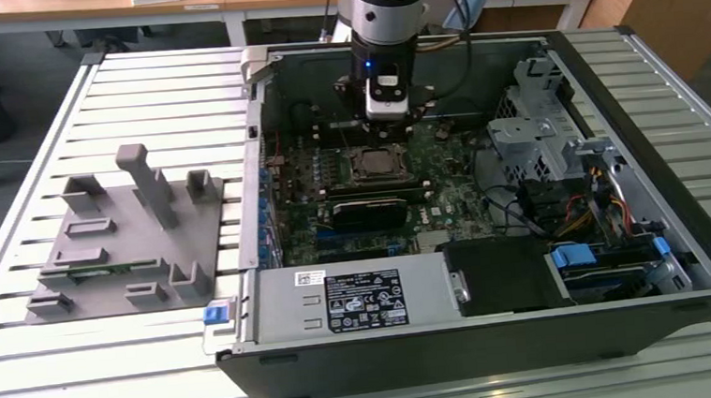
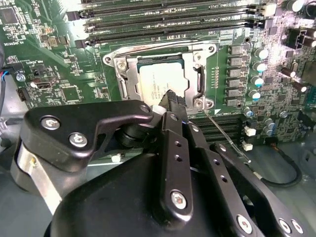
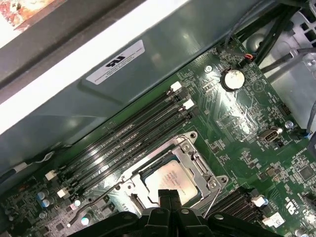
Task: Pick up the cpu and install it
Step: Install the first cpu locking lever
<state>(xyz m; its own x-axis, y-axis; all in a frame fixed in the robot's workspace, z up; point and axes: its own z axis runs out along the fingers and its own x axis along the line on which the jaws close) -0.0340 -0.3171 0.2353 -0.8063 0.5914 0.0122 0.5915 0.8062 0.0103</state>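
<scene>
One square silvery cpu (image 2: 160, 79), metal-framed socket (image 2: 123, 66)

One cpu (image 2: 160, 81), one socket (image 2: 172, 97).

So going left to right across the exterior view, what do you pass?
Grey fixture plate with its upright blocks → small blue tab at the case's corner → CPU socket on the motherboard with the cpu seated in it, claw just above → metal drive cage → blue latch.
</scene>
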